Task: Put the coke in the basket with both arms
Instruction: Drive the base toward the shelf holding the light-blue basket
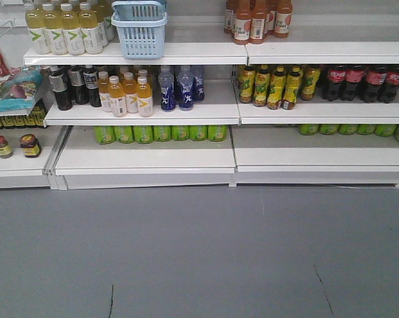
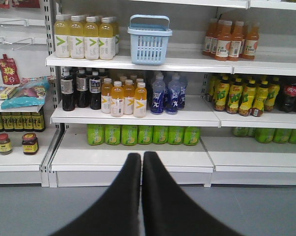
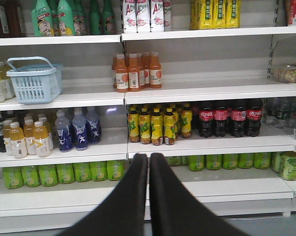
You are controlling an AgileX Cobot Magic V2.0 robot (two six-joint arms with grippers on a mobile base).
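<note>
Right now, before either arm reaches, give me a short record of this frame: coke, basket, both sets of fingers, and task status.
coke: row of red-labelled bottles standing on the middle shelf, right bay, beside the yellow-labelled bottles
basket: upright on the upper shelf, left bay, handle raised; contents not visible
left fingers: closed together, holding nothing
right fingers: closed together, holding nothing
status: no coke grasped yet

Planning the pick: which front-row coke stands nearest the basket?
The leftmost coke, next to the yellow-labelled bottles; the other cokes stand farther right of the light blue basket, one shelf up.
</note>
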